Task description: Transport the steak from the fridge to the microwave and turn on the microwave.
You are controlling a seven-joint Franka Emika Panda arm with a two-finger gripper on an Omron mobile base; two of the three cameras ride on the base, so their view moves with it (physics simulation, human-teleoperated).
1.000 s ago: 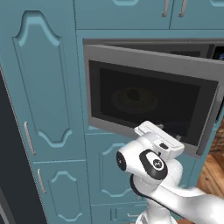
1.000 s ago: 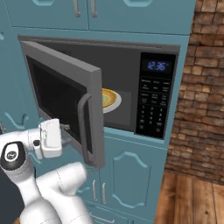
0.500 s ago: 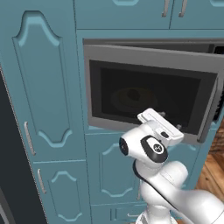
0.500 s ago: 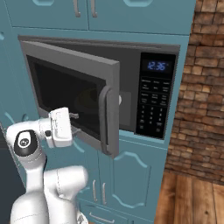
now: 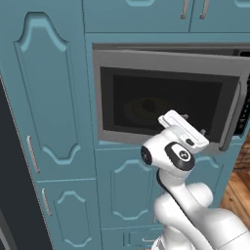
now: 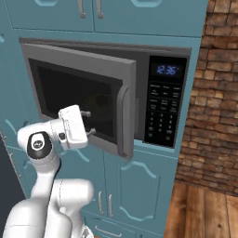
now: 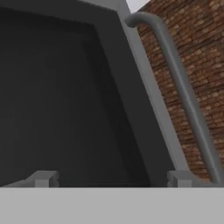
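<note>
**Operator:** What is around the robot?

**Describer:** Teal cabinet doors (image 5: 49,93) fill the wall ahead of you, and a red brick wall (image 6: 214,93) with a wooden floor (image 6: 204,214) stands off to your right. Set into the cabinets is the microwave (image 6: 165,104), grey, with its black keypad strip (image 6: 162,111) on the right under a lit blue clock.

**Operator:** Is its door open?

**Describer:** Partly. You see the door (image 6: 79,93) swung out only a little from the body, hinged at the left, its free edge with the grey vertical handle (image 6: 123,118) standing clear of the keypad.

**Operator:** Where is my end effector?

**Describer:** Your end effector (image 6: 88,122) sits right at the dark glass of the door, near its lower part and left of the handle. Its jaws are spread wide and hold nothing. In the hand view the finger tips (image 7: 43,178) frame the dark window, with the handle (image 7: 183,94) running up beside the right tip.

**Operator:** And the steak?

**Describer:** Behind the glass, you can make out a faint round plate shape (image 5: 146,108) inside the microwave, above and beyond your end effector. I cannot tell whether the steak lies on it.
</note>
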